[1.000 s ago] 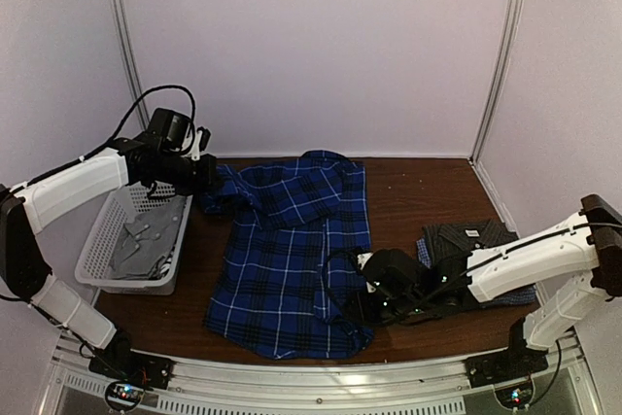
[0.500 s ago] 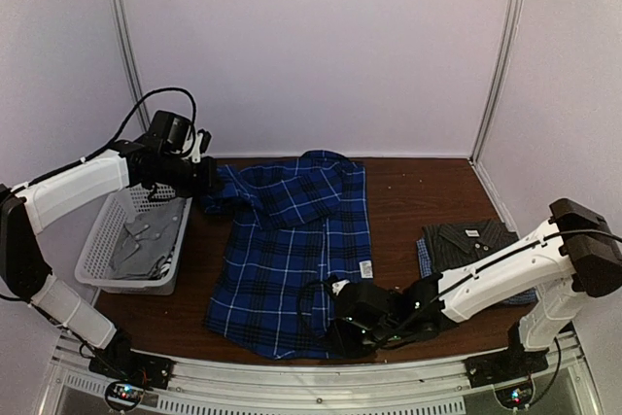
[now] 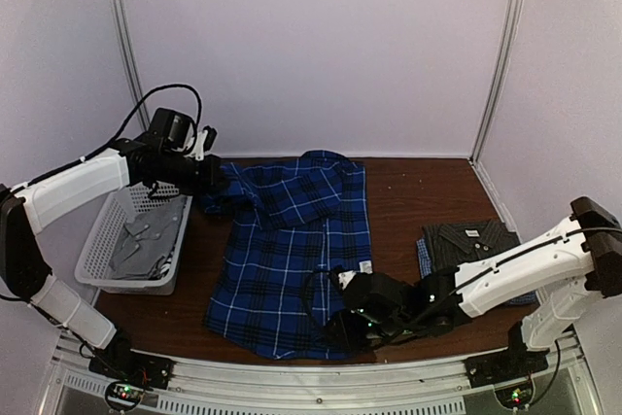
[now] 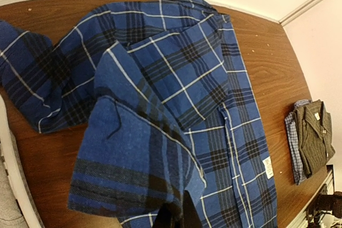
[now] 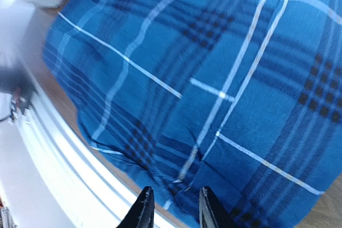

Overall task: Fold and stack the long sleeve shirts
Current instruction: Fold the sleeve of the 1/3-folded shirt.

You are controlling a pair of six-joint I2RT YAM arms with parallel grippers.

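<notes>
The royal-blue plaid long sleeve shirt (image 3: 292, 250) lies spread across the middle of the table. My left gripper (image 3: 206, 180) is shut on its far-left shoulder and sleeve, holding a fold of that cloth (image 4: 133, 158) lifted; in the left wrist view my left gripper (image 4: 179, 218) pinches the fold's edge. My right gripper (image 3: 338, 326) sits low at the shirt's near-right hem (image 5: 181, 180). In the right wrist view my right gripper (image 5: 175, 209) is open, fingertips (image 5: 143, 206) straddling the hem edge without pinching it. The dark grey checked shirt (image 3: 476, 238) lies folded on the pale blue one (image 3: 425, 257) at the right.
A white mesh basket (image 3: 97, 250) holding grey cloth stands at the left, under my left arm. The metal rail (image 3: 311, 376) of the table's near edge runs just in front of my right gripper. Bare brown tabletop (image 3: 418, 191) shows between the plaid shirt and the folded stack.
My right arm has shifted a little toward the plaid shirt's near hem. My left gripper has kept its hold and place.
</notes>
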